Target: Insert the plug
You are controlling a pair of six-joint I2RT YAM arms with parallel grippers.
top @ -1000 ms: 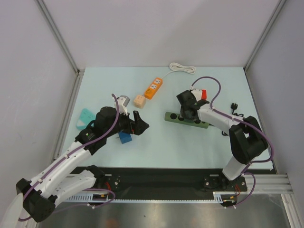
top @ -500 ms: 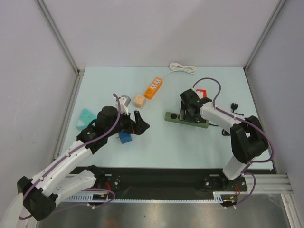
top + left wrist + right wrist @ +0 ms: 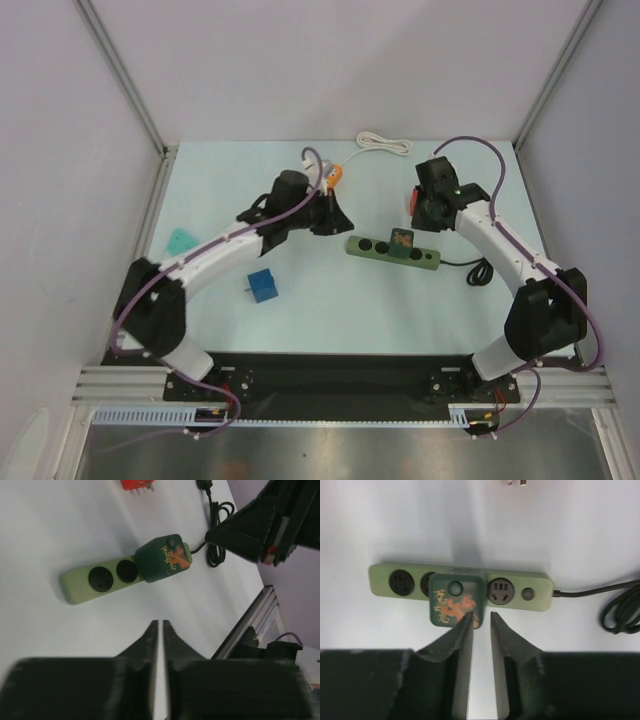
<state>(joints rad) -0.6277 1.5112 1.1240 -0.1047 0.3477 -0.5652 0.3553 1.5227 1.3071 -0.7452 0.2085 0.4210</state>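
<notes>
The plug [image 3: 402, 241], a dark green block with an orange dragon print, sits pushed into the green power strip [image 3: 368, 246]. Two round sockets lie free to its left. My left gripper [image 3: 336, 216] hovers just left of the strip's end, shut and empty. From the left wrist, the plug [image 3: 164, 558] and strip [image 3: 82, 584] lie ahead of the closed left gripper [image 3: 160, 623]. My right gripper [image 3: 428, 212] hangs above the strip's right part, touching nothing. In the right wrist view its fingertips [image 3: 481, 614] stand a narrow gap apart over the plug's [image 3: 451, 600] near edge, with nothing between them.
An orange power strip [image 3: 335, 173] lies partly behind my left arm, its white cable [image 3: 385, 143] coiled at the back. A blue block [image 3: 264, 286] and a teal piece [image 3: 180, 240] lie at the left. The strip's black cord [image 3: 481, 270] loops at the right.
My left arm swung from the left side to the middle and its gripper shut. My right gripper came off the plug, drew back and narrowed. The plug stays in the strip.
</notes>
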